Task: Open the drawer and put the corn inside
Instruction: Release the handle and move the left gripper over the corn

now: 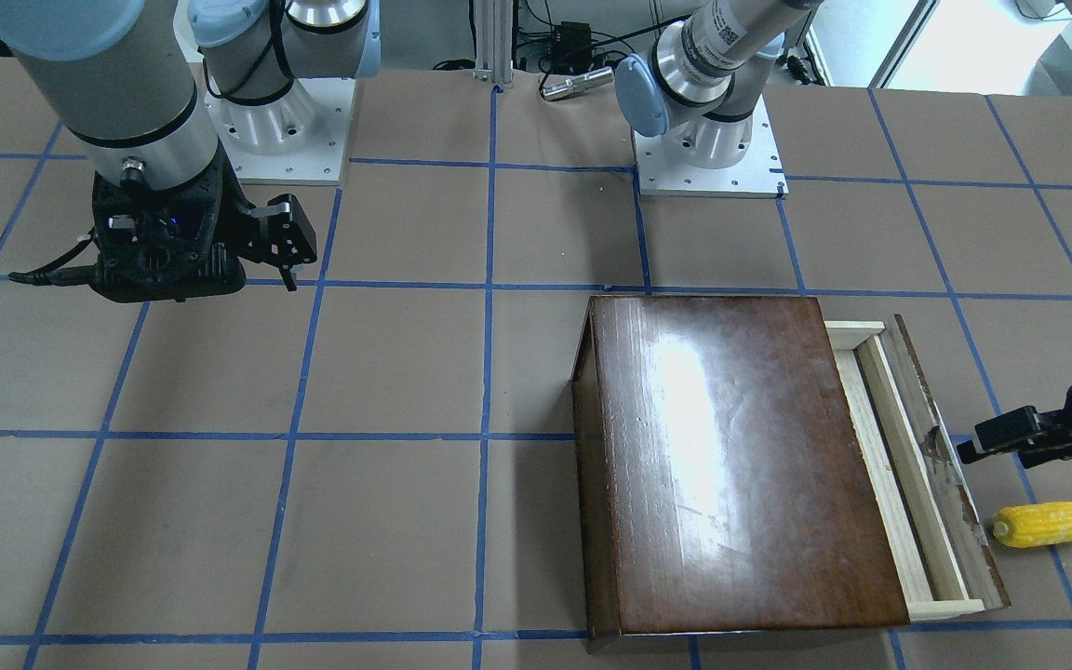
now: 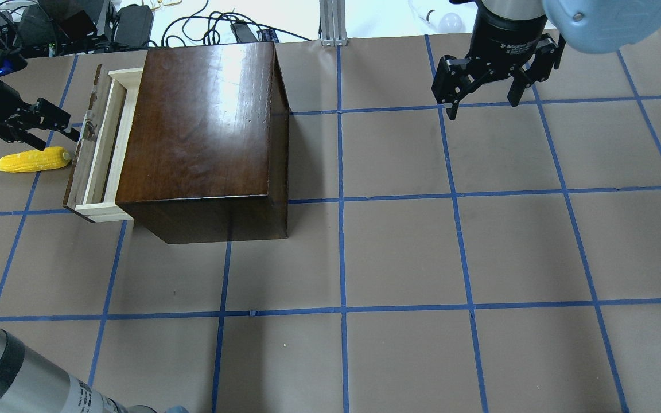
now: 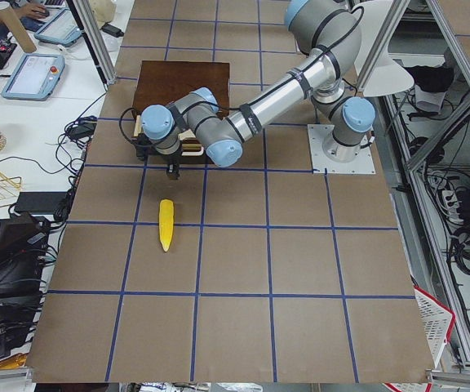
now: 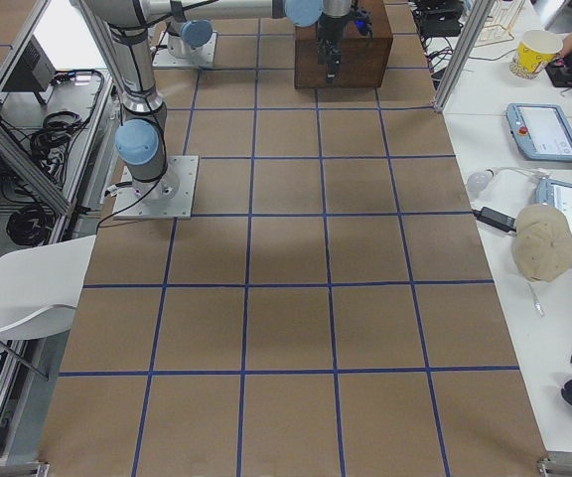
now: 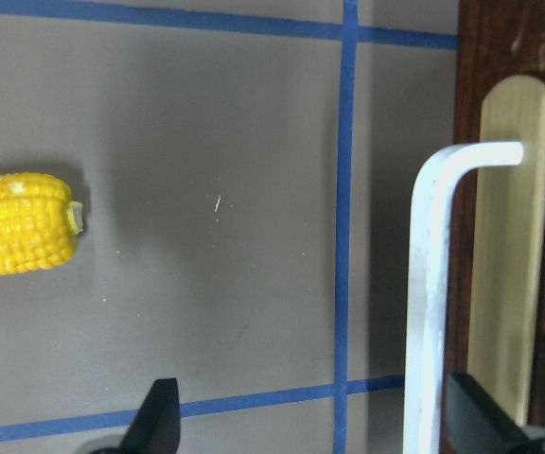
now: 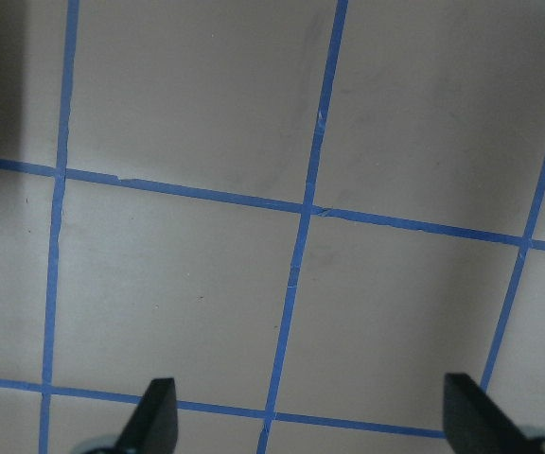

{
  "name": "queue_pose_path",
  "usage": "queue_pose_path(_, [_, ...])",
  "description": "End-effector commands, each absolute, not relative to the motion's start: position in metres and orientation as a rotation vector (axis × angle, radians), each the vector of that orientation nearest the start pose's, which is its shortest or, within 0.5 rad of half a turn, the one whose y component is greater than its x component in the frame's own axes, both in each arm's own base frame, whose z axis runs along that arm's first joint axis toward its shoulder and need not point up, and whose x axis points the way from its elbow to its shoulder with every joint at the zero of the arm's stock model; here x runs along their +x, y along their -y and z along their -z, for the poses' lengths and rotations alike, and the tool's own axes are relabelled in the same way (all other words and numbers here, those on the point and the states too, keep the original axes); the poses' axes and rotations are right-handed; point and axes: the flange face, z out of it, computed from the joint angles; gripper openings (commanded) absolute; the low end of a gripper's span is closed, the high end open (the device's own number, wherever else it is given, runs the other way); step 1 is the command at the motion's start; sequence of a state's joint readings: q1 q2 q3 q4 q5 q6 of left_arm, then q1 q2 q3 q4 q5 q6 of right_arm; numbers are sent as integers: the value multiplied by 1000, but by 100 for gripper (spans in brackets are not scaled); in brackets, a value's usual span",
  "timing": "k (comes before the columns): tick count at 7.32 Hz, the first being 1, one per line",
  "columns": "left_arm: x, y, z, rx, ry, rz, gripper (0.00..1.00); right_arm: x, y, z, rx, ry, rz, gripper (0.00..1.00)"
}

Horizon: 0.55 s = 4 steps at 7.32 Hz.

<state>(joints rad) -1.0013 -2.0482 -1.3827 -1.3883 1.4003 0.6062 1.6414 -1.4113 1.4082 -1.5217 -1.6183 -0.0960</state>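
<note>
My left gripper (image 5: 312,421) is spread wide, holding nothing. The drawer's handle (image 5: 431,284) shows just inside the right-hand finger. At the left edge of the wrist frame sits the corn (image 5: 17,225), on the table, blunt end facing the drawer front. Overhead, it lies just below-left of these jaws, long axis crosswise to the part-open drawer (image 2: 113,137). Left arm's the near one, I reckon. The right gripper (image 2: 482,106), also open and empty, hangs far off at upper right.

Bright overhead light — glare on box (image 1: 731,465).
</note>
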Motion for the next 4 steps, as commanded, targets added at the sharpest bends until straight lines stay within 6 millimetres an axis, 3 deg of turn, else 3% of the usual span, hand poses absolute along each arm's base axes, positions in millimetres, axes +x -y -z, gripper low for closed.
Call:
queue_pose_path(1, [241,639,-330,384,-3232,-16,100,167,544,-479,-266,-3177,-74,100])
queue_pose_path(4, [258,647,-311,752,-3064,-64,100,167,544,-479,-265,-3177,-74,100])
